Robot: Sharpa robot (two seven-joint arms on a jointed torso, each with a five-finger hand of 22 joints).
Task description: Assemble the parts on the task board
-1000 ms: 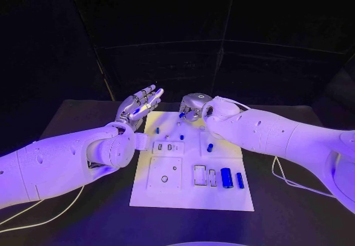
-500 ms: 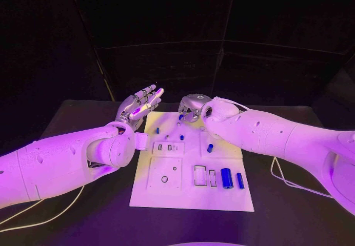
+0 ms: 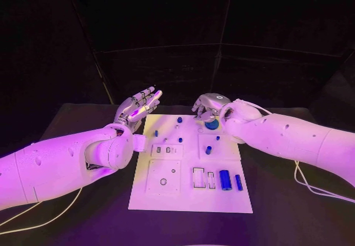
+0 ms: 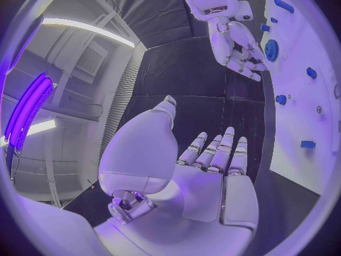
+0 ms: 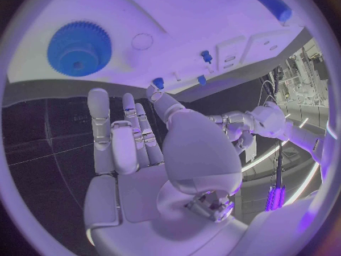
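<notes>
White task board (image 3: 189, 195) lies centre frame on the black table (image 3: 66, 215), with blue parts on it — a gear (image 3: 212, 124) near its upper right corner, two cylinders (image 3: 225, 180) lower right. Right hand (image 3: 209, 106) hovers above the gear, fingers apart, holding nothing. Left hand (image 3: 137, 108) — raised upper left of the board — is spread and empty.

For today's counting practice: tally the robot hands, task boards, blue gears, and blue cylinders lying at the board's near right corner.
Hands: 2, the left hand and the right hand
Task board: 1
Blue gear: 1
Cylinders: 2, the thick blue cylinder and the thin blue cylinder
Total: 6
</notes>
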